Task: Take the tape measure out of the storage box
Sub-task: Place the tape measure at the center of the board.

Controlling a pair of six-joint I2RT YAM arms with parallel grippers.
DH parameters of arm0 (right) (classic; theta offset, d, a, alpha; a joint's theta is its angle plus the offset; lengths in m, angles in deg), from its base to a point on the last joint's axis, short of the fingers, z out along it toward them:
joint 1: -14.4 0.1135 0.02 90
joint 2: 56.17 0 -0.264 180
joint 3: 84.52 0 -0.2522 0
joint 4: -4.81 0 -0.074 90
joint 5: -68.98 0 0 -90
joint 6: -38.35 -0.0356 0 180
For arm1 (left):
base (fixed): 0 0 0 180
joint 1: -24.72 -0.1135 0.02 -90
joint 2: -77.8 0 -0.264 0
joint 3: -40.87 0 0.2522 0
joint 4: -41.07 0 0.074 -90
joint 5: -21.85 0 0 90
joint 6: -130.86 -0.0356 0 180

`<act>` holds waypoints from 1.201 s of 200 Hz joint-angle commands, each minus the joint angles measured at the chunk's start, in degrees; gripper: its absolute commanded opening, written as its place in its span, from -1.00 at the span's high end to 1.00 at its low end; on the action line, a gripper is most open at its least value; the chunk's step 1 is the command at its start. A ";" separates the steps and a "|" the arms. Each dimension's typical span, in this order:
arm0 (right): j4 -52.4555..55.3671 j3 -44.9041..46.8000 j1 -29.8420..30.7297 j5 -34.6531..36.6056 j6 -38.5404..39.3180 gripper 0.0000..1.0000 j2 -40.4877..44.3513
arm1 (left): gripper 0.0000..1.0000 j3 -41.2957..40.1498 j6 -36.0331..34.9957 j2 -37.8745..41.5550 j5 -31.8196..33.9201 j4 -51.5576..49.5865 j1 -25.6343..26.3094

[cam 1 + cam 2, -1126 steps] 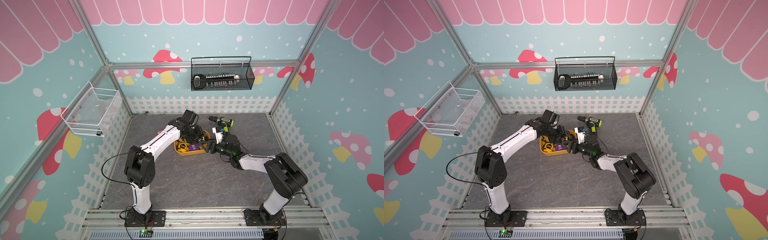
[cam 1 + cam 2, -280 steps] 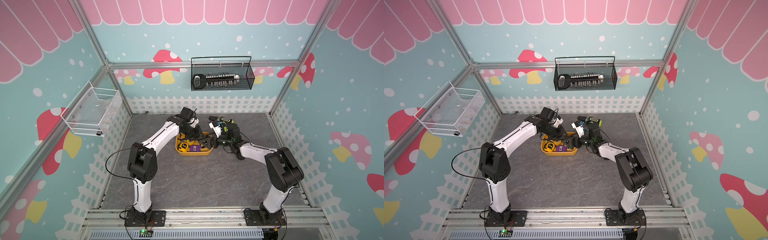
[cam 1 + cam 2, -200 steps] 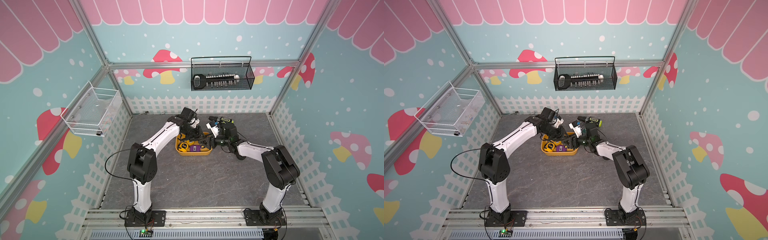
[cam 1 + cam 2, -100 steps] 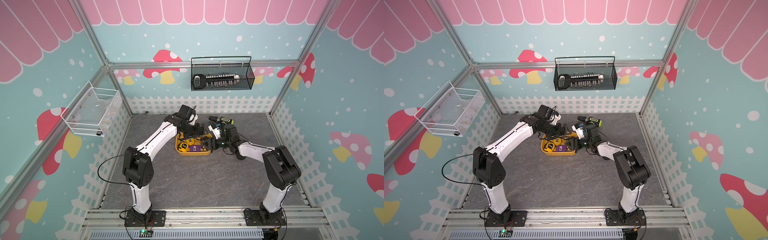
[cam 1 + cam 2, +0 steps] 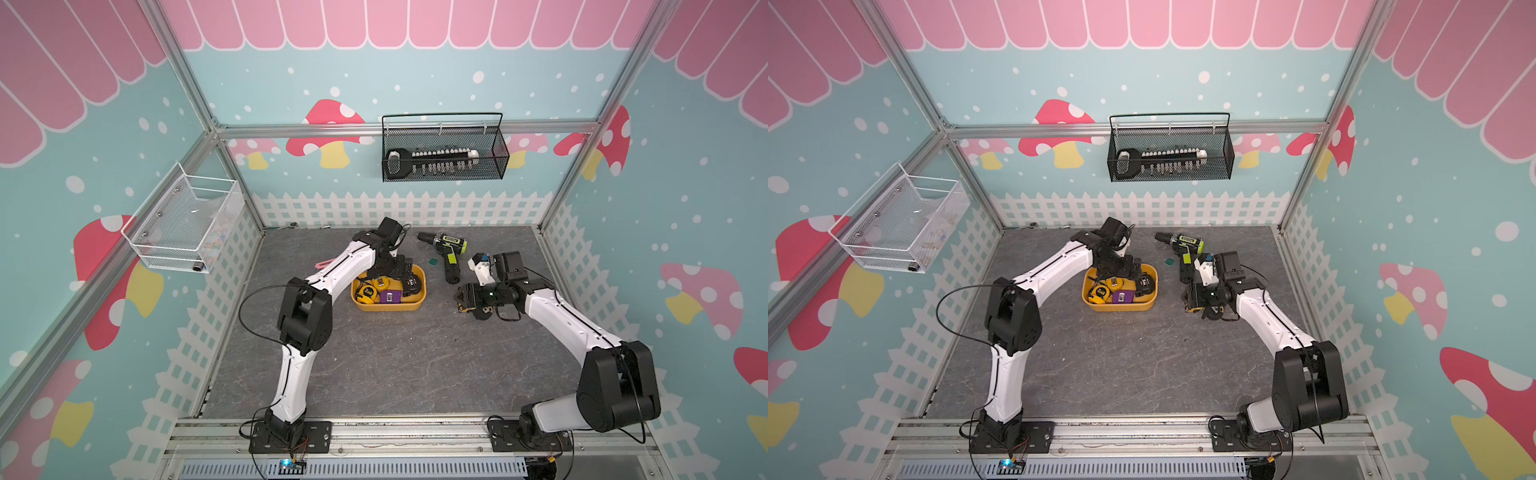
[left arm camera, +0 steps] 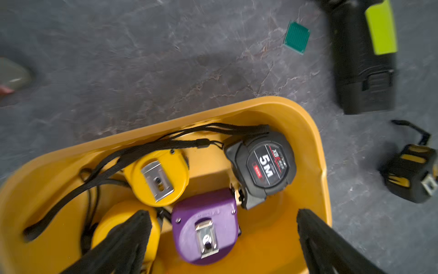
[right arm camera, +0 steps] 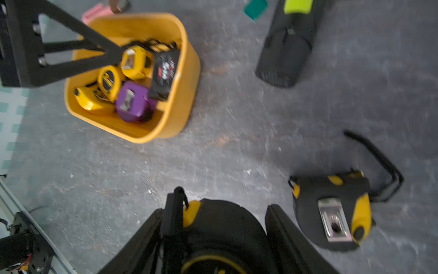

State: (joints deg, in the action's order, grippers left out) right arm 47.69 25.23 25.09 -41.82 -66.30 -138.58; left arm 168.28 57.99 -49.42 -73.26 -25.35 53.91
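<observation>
Arms reach in from the front edge of the grey marbled bench (image 5: 374, 374). The left one bends down over the shallow yellow-orange plastic storage box (image 5: 390, 308) near the back edge. Its left gripper (image 6: 221, 214) is spread wide above a purple tape measure (image 6: 205, 227), two yellow tape measures (image 6: 158, 175) and a black tape measure marked 5M (image 6: 263, 163). The right gripper (image 7: 216, 208), low between box and right edge, pinches a black tape measure with yellow trim (image 7: 220, 227), outside the box. That grip reads only in the right wrist view, which also shows a second black-and-yellow tape measure (image 7: 331, 211) lying clip-up just beside it.
</observation>
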 commanded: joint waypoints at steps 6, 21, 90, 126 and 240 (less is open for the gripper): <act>8.75 2.40 -2.06 4.44 2.12 0.32 1.11 | -0.98 10.16 0.28 -5.28 0.60 -3.10 2.08; 9.77 3.06 -2.21 4.41 2.61 0.31 1.59 | -0.98 14.98 0.95 -8.66 0.97 -5.80 2.67; 4.40 6.19 -0.75 4.01 0.24 0.20 -2.70 | -0.98 18.06 2.96 -13.50 2.65 -7.89 3.78; -1.29 8.28 0.06 5.33 -3.23 0.06 -4.70 | -0.98 18.92 4.20 -14.71 1.91 -8.85 3.78; -1.35 6.94 2.70 8.76 -3.02 -0.18 -11.08 | -0.98 3.82 11.92 -1.02 2.67 0.33 2.20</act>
State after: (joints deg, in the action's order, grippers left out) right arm 44.68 32.57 26.93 -34.89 -69.08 -147.76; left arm 174.27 67.71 -53.88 -70.70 -27.95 57.00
